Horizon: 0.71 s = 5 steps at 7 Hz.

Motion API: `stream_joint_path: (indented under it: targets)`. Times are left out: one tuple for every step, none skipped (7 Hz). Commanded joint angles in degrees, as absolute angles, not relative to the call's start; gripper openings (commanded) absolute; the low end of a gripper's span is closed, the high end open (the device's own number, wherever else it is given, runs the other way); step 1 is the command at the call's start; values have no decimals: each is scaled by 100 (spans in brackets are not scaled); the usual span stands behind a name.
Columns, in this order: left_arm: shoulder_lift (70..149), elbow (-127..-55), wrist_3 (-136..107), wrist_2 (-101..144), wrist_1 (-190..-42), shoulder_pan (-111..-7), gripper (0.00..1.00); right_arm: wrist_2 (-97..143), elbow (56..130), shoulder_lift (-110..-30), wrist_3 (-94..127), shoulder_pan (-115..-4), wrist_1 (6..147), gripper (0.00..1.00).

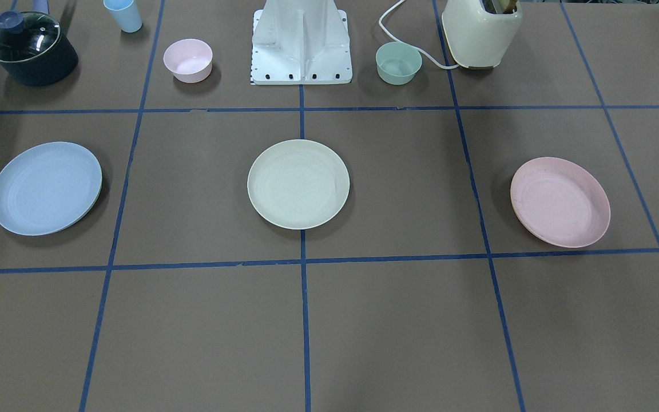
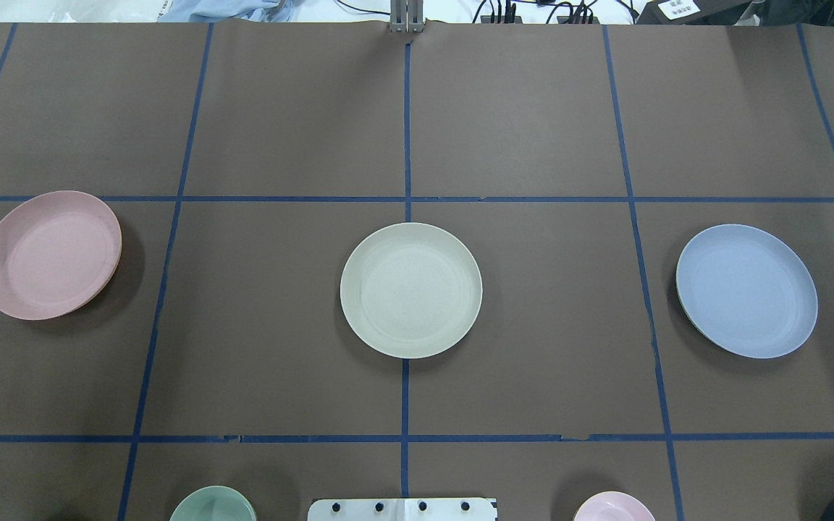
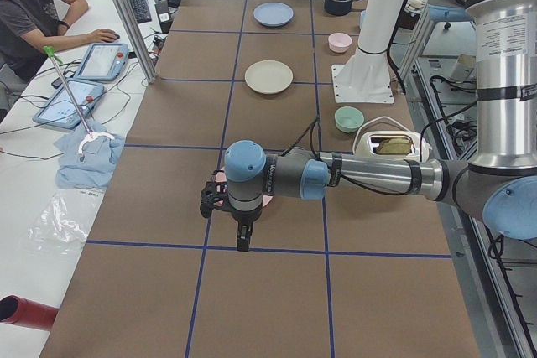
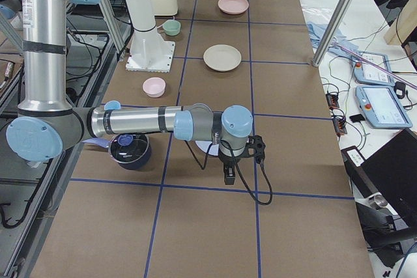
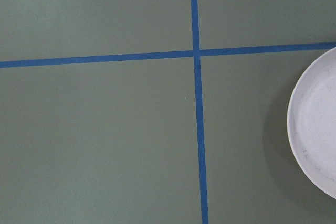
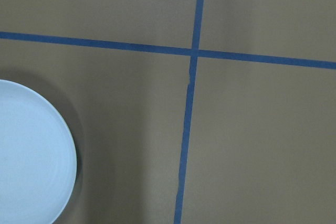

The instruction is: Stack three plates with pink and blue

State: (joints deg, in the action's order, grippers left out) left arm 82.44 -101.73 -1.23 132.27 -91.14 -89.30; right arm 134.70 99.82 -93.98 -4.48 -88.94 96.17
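Observation:
Three plates lie apart in a row on the brown table. The pale pink plate (image 1: 560,202) (image 2: 50,255) is on my left side, the cream plate (image 1: 298,184) (image 2: 410,289) in the middle, and the light blue plate (image 1: 46,188) (image 2: 746,290) on my right. My left gripper (image 3: 243,243) hangs above the table beside the pink plate, whose edge shows in the left wrist view (image 5: 315,129). My right gripper (image 4: 229,177) hangs beside the blue plate, which also shows in the right wrist view (image 6: 31,150). Both grippers show only in the side views, so I cannot tell whether they are open or shut.
Along the robot's side stand a dark pot with a glass lid (image 1: 29,48), a blue cup (image 1: 123,14), a small pink bowl (image 1: 187,60), the white robot base (image 1: 301,46), a mint-green bowl (image 1: 399,62) and a cream toaster (image 1: 481,31). An operator (image 3: 33,6) sits beside the table.

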Motion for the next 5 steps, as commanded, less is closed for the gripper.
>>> stream_joint_path:
  targets:
    - [8244, -10230, -114, 13236, -9114, -8930, 100, 13465, 10019, -9396, -457, -8895, 9615, 100]
    - [8262, -10239, -114, 13228, -9280, -8930, 100, 13456, 10011, -9396, -457, -8886, 9615, 100]
    - [8357, -10257, -132, 13236, -9716, -8921, 100, 13456, 10002, -9396, -457, -8886, 9615, 100]
    - [8445, -10231, -141, 13262, -10356, -8912, 100, 13456, 9967, -9396, -457, -8886, 9615, 100]
    - [8585, -10170, -167, 13237, -10597, -8877, 100, 13473, 9993, -9387, -448, -8886, 9624, 100]
